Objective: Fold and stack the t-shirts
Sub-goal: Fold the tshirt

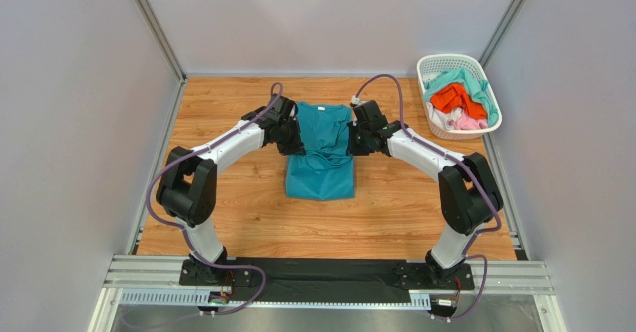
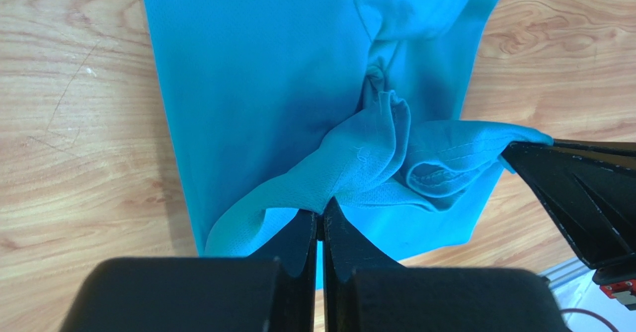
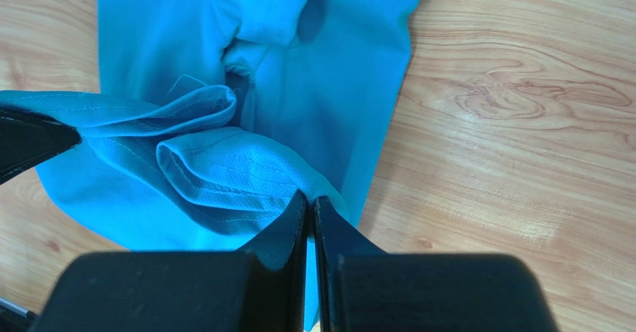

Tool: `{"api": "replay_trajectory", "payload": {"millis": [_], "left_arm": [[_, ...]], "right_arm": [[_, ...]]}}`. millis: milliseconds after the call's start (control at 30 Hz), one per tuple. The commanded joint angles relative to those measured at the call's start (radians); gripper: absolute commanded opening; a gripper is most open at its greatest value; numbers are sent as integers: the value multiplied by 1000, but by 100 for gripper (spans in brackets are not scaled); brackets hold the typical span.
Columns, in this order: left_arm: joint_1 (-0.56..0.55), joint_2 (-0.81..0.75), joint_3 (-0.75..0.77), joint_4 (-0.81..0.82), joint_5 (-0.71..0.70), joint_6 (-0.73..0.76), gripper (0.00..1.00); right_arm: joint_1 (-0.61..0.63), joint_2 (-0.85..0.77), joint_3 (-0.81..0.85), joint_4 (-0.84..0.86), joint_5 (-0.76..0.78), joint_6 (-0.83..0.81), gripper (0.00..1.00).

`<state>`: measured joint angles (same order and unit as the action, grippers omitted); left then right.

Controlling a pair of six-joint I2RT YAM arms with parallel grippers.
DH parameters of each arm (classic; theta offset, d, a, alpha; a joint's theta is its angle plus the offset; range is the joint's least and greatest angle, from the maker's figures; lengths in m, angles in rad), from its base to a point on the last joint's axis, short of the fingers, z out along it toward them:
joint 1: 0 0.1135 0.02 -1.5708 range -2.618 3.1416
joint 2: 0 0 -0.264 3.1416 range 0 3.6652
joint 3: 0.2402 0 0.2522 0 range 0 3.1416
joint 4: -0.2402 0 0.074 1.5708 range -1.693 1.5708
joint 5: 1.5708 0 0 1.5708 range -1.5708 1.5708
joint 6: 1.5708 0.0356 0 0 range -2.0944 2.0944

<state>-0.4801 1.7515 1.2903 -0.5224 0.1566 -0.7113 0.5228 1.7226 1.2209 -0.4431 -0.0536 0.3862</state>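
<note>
A teal-blue t-shirt lies lengthwise on the wooden table, its white neck label at the far end. My left gripper is shut on a bunched fold of the shirt's left edge, lifted off the cloth. My right gripper is shut on the matching fold at the right edge. Both grippers hover over the shirt's middle, close together. The right gripper's finger shows at the right of the left wrist view. Orange, mint-green and pale pink shirts lie heaped in the basket.
A white plastic lattice basket stands at the far right corner of the table. Grey walls close in the table on three sides. Bare wood shows left, right and in front of the shirt.
</note>
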Motion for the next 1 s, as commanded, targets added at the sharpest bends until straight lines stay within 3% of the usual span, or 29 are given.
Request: {"api": "replay_trajectory", "payload": {"millis": [0,200,300,333,400,433,467,533,633,700,733,967], "left_arm": [[12,32,40,21,37,10,0],[28,84,58,33,20,10,1],[35,111,73,32,32,12,10],[35,115,78,32,43,18,17],[38,112,81,30,55,13,32],[38,111,83,32,63,15,55],[38,96,81,30,75,15,66],[38,72,80,32,83,13,85],[38,8,61,35,86,9,96],[38,-52,32,36,84,6,100],[38,-70,18,39,83,4,100],[38,-294,-149,30,24,-5,100]], "right_arm": [[-20,41,49,41,-31,-20,4],[-53,109,60,73,-66,-9,8],[-67,135,77,73,-74,-4,15],[-73,137,83,73,-80,-4,17],[-79,126,89,70,-94,-3,34],[-78,117,91,70,-100,-1,38],[-78,103,91,70,-118,-4,48],[-78,59,91,70,-132,-7,60],[-76,-18,66,70,-161,-3,71],[-72,-59,25,75,-180,3,85],[-64,-78,6,76,-184,5,100],[17,-222,-113,93,-210,8,100]]}}
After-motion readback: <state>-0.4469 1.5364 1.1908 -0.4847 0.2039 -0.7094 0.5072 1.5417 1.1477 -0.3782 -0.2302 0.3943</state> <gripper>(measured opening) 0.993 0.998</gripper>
